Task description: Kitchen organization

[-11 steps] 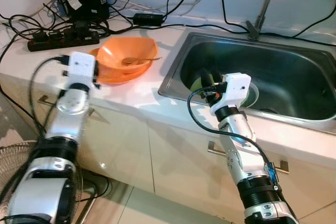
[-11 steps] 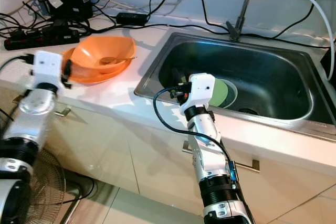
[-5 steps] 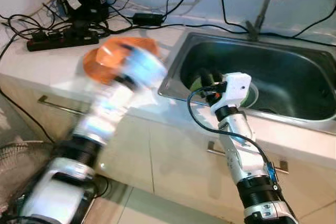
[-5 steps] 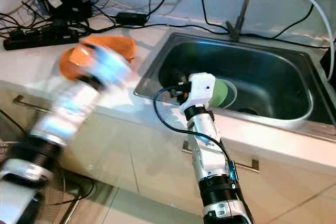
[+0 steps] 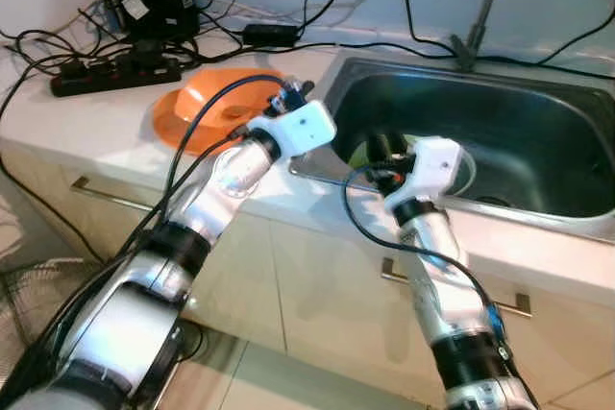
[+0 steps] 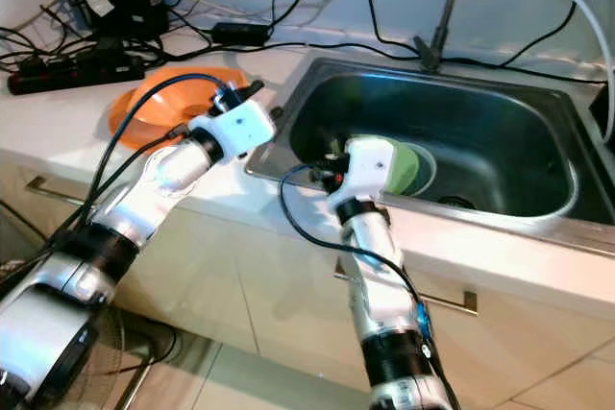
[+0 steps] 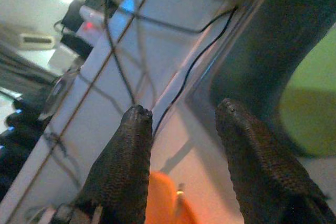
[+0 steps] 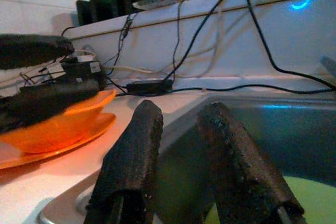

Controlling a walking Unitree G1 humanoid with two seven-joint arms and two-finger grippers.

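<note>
An orange bowl (image 5: 197, 108) rests on an orange plate on the white counter, left of the steel sink (image 5: 538, 146). My left gripper (image 5: 291, 96) hovers open over the bowl's right edge, near the sink's left rim, holding nothing. In the left wrist view its fingers (image 7: 123, 166) frame the counter, with the bowl (image 7: 165, 205) below. A green plate (image 6: 405, 165) lies on the sink floor. My right gripper (image 5: 380, 144) is inside the sink's front left corner, just above that plate, open and empty. The right wrist view shows the bowl (image 8: 58, 124) and green plate (image 8: 299, 198).
A black power strip (image 5: 115, 74), adapters and many black cables (image 5: 288, 36) crowd the back of the counter. The faucet (image 5: 480, 16) rises behind the sink. Cabinet fronts with metal handles (image 5: 106, 194) run below the counter edge. A floor fan (image 5: 38, 285) stands low on the left.
My left arm has swung quickly to the right, from the left side of the orange bowl across it to the sink's rim. The right gripper has stayed in the sink.
</note>
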